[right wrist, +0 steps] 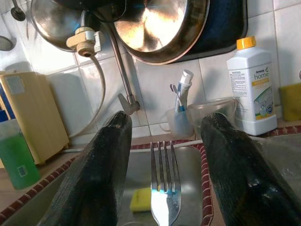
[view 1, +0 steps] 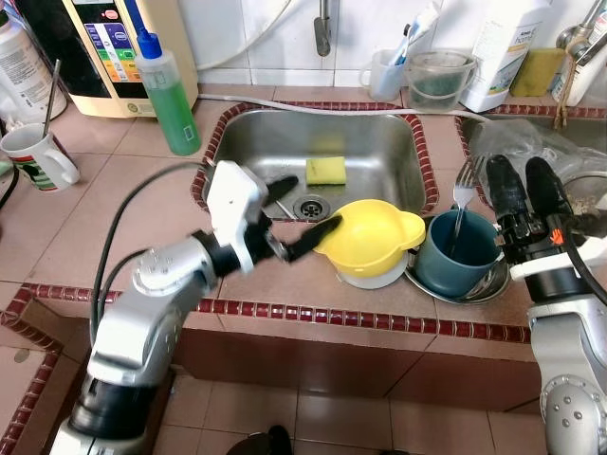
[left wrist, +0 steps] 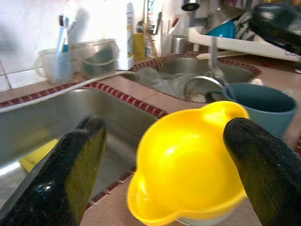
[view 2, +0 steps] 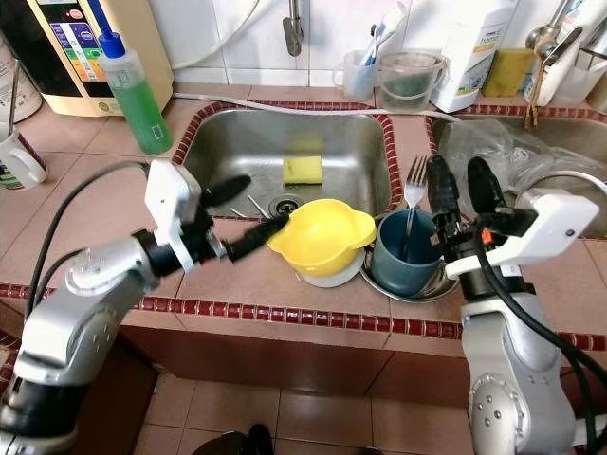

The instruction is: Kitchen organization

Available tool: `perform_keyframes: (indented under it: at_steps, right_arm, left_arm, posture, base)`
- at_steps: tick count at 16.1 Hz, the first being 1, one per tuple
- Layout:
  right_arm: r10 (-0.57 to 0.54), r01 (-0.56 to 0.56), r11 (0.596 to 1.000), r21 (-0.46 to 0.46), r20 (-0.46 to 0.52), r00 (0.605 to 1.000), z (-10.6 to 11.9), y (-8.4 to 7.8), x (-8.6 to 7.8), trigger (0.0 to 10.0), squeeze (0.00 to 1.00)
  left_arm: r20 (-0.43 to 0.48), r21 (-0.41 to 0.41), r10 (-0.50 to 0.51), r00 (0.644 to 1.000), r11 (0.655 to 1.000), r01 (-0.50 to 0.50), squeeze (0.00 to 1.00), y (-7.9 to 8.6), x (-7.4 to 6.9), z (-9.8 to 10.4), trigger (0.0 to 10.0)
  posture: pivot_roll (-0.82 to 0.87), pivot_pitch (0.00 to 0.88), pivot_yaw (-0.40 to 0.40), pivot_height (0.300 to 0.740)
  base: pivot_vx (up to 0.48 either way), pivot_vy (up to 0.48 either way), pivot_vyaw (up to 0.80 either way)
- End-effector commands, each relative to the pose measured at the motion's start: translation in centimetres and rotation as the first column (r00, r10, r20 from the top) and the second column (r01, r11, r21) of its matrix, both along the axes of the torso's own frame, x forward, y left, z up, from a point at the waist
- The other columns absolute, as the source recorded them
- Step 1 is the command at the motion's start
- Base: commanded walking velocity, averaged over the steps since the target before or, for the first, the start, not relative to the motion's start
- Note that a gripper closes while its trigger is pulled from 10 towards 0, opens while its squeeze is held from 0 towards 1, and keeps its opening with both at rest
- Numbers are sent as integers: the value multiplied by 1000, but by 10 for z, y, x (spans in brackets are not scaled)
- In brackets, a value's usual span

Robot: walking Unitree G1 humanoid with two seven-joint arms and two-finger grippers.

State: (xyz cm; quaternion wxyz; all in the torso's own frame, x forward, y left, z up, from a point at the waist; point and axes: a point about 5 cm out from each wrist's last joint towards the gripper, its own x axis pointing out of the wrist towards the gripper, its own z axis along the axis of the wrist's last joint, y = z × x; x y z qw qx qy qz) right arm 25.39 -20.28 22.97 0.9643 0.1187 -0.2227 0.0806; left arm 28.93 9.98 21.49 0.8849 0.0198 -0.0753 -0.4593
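Note:
A yellow bowl [view 1: 370,237] rests upside-up on a white one at the sink's front right corner. My left gripper [view 1: 302,210] is open just left of it, one finger [view 1: 313,238] above its rim, the other over the sink. In the left wrist view the yellow bowl [left wrist: 188,165] lies between the two fingers. A dark teal cup [view 1: 459,251] holding a fork [view 1: 462,197] stands on a steel plate [view 1: 474,287] to the right. My right gripper [view 1: 524,194] is open and about level just right of the cup; the fork [right wrist: 162,188] stands between its fingers in the right wrist view.
The steel sink [view 1: 313,156] holds a yellow sponge [view 1: 326,170]. A green soap bottle [view 1: 168,95], a mug [view 1: 36,156] and a water appliance [view 1: 114,47] stand at the left. Along the back wall are a toothbrush cup [view 1: 387,71], a clear container [view 1: 438,79] and a white detergent bottle [view 1: 498,47].

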Motion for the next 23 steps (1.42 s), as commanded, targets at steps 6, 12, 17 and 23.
perform_keyframes:
  at_steps: [6, 12, 17, 23]
  right_arm:
    - [-17, 18, 1000, 16, -86, 996, -13, -9, 16, 10000, 0]
    - [15, -14, 1000, 13, -155, 988, -21, -12, 41, 10000, 0]
    - [98, -98, 995, 9, -180, 979, -25, -9, 52, 10000, 0]
    - [177, -177, 984, 18, -208, 962, -30, -8, 56, 10000, 0]
  left_arm:
    - [15, 5, -76, 997, 997, 76, 0, -14, -21, 7, 10000]
    - [7, -7, -91, 996, 996, 91, 0, -22, -28, 9, 10000]
    - [10, -15, -81, 997, 997, 81, 0, -23, -29, 12, 10000]
    - [14, -28, -70, 997, 997, 71, 0, -23, -28, 16, 10000]
  posture:
    - [-119, 103, 51, 740]
    - [-114, 101, 37, 740]
    - [-108, 105, 31, 740]
    - [-106, 109, 24, 740]
  base:
    - [0, 0, 0]
    - [0, 0, 0]
    - [0, 0, 0]
    - [0, 0, 0]
